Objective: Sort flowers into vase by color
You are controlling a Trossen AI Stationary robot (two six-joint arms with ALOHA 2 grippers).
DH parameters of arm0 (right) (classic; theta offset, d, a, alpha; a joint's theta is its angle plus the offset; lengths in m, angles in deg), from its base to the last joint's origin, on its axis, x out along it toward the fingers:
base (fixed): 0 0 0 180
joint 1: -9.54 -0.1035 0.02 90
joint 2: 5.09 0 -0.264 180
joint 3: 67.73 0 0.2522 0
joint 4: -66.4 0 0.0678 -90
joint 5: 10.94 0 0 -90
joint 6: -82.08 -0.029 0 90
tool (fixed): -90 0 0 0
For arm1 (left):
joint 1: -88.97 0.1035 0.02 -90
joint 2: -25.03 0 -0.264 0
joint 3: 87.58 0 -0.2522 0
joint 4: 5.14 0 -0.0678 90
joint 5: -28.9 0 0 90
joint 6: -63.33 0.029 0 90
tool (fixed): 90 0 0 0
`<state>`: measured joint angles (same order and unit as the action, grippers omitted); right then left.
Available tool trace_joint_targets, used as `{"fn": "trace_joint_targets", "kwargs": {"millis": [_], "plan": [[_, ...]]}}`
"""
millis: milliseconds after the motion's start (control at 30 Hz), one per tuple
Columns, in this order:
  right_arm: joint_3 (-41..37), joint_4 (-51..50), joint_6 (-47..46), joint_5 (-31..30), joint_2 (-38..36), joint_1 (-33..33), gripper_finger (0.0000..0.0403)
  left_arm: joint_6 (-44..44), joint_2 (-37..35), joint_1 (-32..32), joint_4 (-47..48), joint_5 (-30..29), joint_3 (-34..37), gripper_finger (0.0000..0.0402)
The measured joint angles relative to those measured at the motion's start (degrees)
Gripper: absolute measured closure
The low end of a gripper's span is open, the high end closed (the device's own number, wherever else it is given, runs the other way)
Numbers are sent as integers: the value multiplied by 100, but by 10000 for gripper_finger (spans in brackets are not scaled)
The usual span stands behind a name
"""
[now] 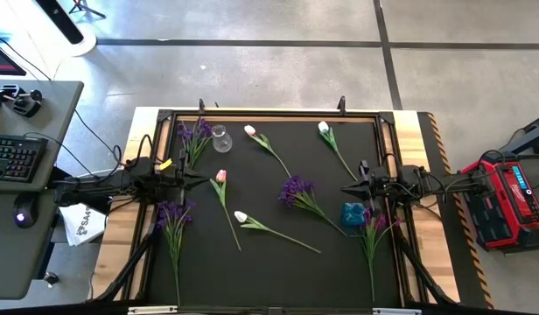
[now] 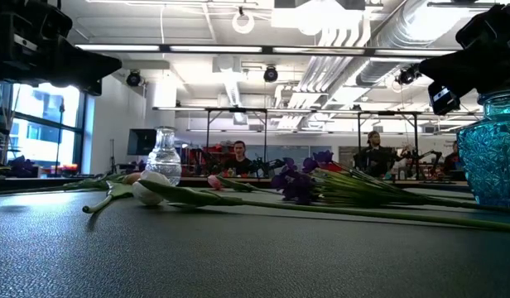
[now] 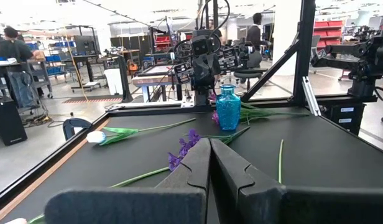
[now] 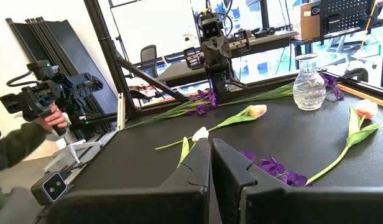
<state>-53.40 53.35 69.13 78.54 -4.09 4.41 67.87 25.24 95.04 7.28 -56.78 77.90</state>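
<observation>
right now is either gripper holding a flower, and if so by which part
Nothing is held. The left gripper and right gripper are both shut and empty above the mat; the flowers all lie loose.

Free room: you can pass along the mat's (image 1: 278, 280) near edge.
Obstacles: flowers (image 1: 297, 194) at centre; blue vase (image 1: 353, 213) near right edge; clear vase (image 1: 220, 137) near far-left corner.

Grey concrete floor (image 1: 278, 70) crossed by dark seams all around the black table (image 1: 278, 271). At nine o'clock, a grey desk (image 1: 24, 227) carries a keyboard (image 1: 14, 157) and a mouse (image 1: 23, 215); at three o'clock sits a red case (image 1: 507, 199). Across the room: white ceiling ducts (image 2: 354, 50), hanging round lamps (image 2: 243, 20), tall windows (image 2: 31, 124) at nine o'clock, people (image 2: 240, 156) seated at far benches
</observation>
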Motion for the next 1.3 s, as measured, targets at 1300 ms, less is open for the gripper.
{"fn": "trace_joint_targets", "kwargs": {"millis": [1300], "plan": [[1448, -836, -650, -3748, 2724, 9, 402, -1179, 2, -2, -24, -463, -1, 401]]}}
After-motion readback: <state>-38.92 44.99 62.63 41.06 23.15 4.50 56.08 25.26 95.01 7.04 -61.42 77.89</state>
